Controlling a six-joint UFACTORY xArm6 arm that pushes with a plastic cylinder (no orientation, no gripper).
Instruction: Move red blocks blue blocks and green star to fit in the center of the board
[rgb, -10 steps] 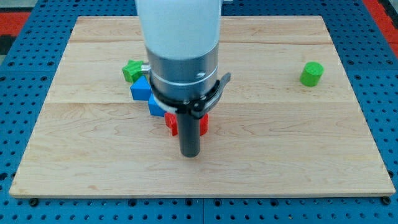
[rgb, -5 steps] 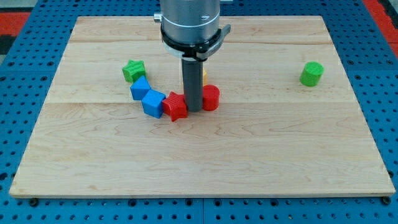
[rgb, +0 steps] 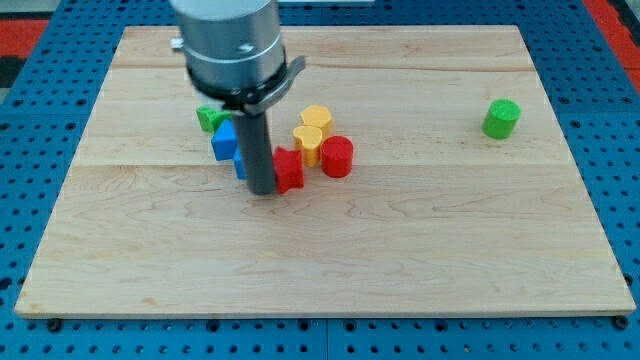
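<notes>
My tip (rgb: 262, 189) rests on the board just left of a red star-like block (rgb: 290, 170), touching it. The rod hides most of one blue block (rgb: 240, 166) behind it. A second blue block (rgb: 225, 141) sits up-left of the tip. The green star (rgb: 209, 119) lies further up-left, partly hidden by the arm. A red cylinder (rgb: 337, 156) stands to the right of the red star block.
Two yellow blocks, one (rgb: 316, 117) above the other (rgb: 309, 141), sit just above the red blocks. A green cylinder (rgb: 501, 118) stands alone at the view's right. The wooden board (rgb: 450, 240) lies on a blue pegboard.
The arm has moved from between the two red blocks to the view's left, to the left side of the red star block, now covering one blue block. The yellow blocks are now uncovered.
</notes>
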